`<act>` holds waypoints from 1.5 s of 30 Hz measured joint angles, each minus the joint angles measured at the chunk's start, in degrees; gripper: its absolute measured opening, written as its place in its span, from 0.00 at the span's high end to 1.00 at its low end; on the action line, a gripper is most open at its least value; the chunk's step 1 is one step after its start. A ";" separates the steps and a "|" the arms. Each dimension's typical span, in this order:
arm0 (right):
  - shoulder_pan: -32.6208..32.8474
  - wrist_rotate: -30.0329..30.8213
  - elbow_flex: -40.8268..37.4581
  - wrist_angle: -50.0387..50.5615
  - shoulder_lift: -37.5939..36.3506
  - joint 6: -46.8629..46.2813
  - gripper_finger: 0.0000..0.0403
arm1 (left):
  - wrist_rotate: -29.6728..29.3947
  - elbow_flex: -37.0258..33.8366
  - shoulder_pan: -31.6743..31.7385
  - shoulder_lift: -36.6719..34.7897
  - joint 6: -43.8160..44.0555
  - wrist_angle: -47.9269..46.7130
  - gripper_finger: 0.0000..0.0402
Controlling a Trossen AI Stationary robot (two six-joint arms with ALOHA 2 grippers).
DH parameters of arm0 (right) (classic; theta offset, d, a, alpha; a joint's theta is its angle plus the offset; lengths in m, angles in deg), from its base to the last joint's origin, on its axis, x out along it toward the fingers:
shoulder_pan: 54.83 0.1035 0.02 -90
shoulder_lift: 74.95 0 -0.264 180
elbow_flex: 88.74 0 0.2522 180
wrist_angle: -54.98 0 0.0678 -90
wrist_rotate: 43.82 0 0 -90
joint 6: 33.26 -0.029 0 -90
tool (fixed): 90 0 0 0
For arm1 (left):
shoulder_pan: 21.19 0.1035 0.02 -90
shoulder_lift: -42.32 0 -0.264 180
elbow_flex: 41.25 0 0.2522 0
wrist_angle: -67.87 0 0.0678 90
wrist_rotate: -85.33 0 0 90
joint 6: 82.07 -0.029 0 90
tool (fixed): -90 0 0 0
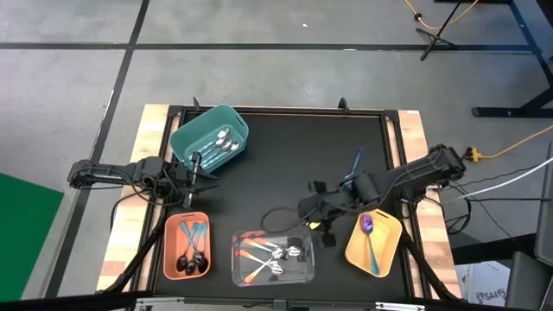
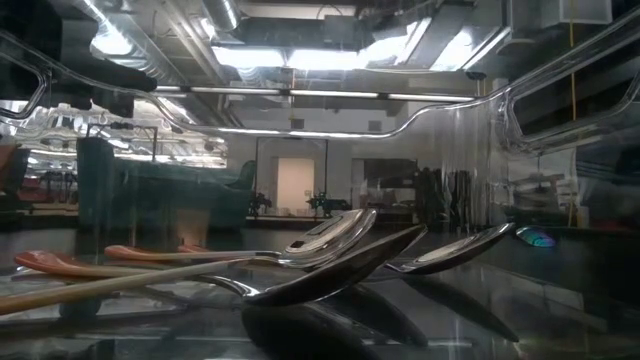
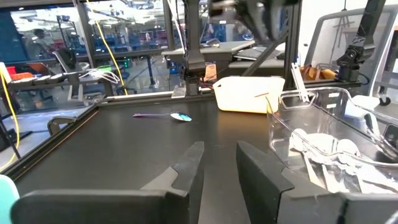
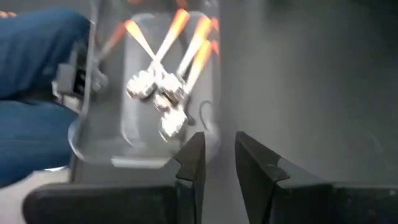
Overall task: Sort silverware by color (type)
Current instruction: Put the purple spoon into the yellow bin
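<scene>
The silverware lies in four bins. Silver spoons [image 1: 225, 142] are in the teal bin [image 1: 186, 138]. Black-bowled, teal-handled spoons [image 1: 192, 250] are in the salmon bin [image 1: 170, 246]. Orange-handled spoons [image 1: 268, 257] [image 4: 163, 87] [image 2: 300, 262] are in the clear bin [image 1: 304, 268]. One purple-bowled spoon [image 1: 369, 238] is in the yellow bin [image 1: 389, 250]. Another purple spoon [image 1: 358, 161] [image 3: 163, 116] lies flat on the black mat. My right gripper [image 1: 307, 210] [image 4: 219, 158] hovers open just beyond the clear bin's far right corner, holding nothing. My left gripper [image 1: 195, 169] [image 3: 219, 163] waits open beside the teal bin.
The black mat [image 1: 285, 164] has a raised frame, and wooden table strips run along the left and right sides. A dark cable [image 1: 276, 216] on my right arm loops above the mat near the clear bin. In the right wrist view a blue shape [image 4: 34, 93] shows past the table's near edge.
</scene>
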 joint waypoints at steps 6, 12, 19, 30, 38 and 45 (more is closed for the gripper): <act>-0.94 7.87 -2.93 10.22 -8.38 -0.80 0.81 | 0.00 0.00 -0.02 0.00 0.00 -0.01 0.78; -1.56 15.65 -13.20 14.20 -20.40 -5.24 0.81 | 0.00 0.00 -0.02 0.00 0.00 -0.02 0.78; -9.58 17.70 -29.65 12.68 -35.17 -17.98 0.81 | 0.00 0.00 -0.01 0.00 0.00 -0.01 0.78; -25.52 20.24 -49.73 2.84 -42.48 -40.04 0.81 | 0.00 0.00 0.00 0.00 0.00 0.00 0.78; -33.82 12.04 -57.84 -7.43 -39.42 -41.08 0.81 | 0.00 0.00 -0.02 0.00 0.00 -0.02 0.78; -39.00 11.74 -58.81 -9.68 -35.83 -41.08 0.81 | 0.00 0.00 0.00 0.00 0.00 -0.01 0.78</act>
